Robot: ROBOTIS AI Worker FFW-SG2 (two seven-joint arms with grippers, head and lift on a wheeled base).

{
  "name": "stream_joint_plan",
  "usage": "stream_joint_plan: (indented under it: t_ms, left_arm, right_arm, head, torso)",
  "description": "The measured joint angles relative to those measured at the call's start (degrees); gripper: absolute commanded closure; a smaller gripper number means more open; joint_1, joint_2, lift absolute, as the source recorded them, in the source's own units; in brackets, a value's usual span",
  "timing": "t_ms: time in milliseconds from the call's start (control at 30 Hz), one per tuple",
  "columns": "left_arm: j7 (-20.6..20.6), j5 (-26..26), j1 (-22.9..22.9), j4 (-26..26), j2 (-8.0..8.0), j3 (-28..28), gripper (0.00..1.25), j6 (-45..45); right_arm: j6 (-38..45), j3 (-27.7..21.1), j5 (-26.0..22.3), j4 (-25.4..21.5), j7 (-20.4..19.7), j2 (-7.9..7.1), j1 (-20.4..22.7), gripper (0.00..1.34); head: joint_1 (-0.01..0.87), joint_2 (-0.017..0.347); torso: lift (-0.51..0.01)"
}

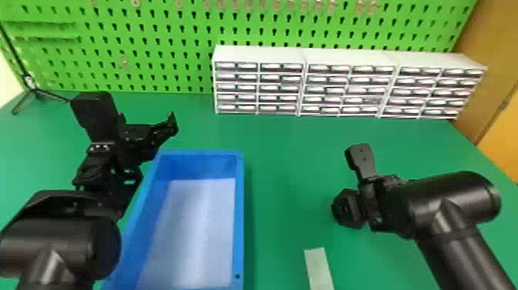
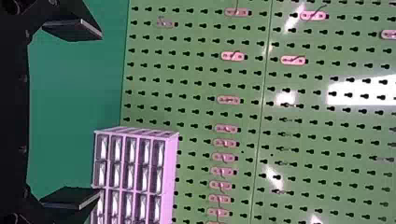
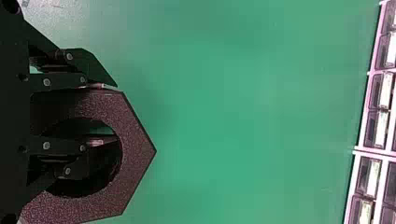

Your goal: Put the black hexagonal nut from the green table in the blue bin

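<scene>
Green pegboard (image 1: 154,40) behind green table (image 1: 285,162). Right hand (image 3: 109,113) clamped on black hexagonal nut (image 3: 140,154), one finger through its hole, right of blue rectangular bin (image 1: 239,216). Clear the right wall, go left, release low inside. Left hand (image 2: 99,114), fingers apart, by far-left corner; avoid it.

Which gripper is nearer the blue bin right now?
Left. The left gripper is by the far left corner of the blue bin; the right gripper, holding the black hexagonal nut, is out to the bin's right.
</scene>
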Motion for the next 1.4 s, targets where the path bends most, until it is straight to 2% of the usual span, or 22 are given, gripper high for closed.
stream_joint_plan:
  t_ms: [533, 800, 1100, 1400]
  left_arm:
    - [-0.18, 0.00, 0.02, 0.00, 0.00, 0.08, 0.11, 0.15]
    - [-0.18, 0.00, 0.10, 0.00, 0.00, 0.31, 0.11, 0.14]
    - [-0.18, 0.00, 0.28, 0.00, 0.00, 0.46, 0.11, 0.14]
    - [-0.18, 0.00, 0.31, 0.00, 0.00, 0.59, 0.11, 0.14]
  right_arm:
    - [0.32, 0.49, 1.49, -0.35, 0.00, 0.26, -0.09, 1.01]
    - [-0.35, 0.54, 6.10, -2.55, 0.08, 0.66, -0.45, 1.01]
    - [-6.50, -0.57, 12.06, -6.13, 0.09, 1.57, -0.30, 1.01]
    - [-16.64, 1.45, 11.05, -8.33, 0.09, 0.35, -1.40, 1.01]
  head:
    - [0.692, 0.008]
    - [0.692, 0.008]
    - [0.692, 0.008]
    - [0.692, 0.008]
  torso:
    - [-0.097]
    - [-0.097]
    - [-0.097]
    - [-0.097]
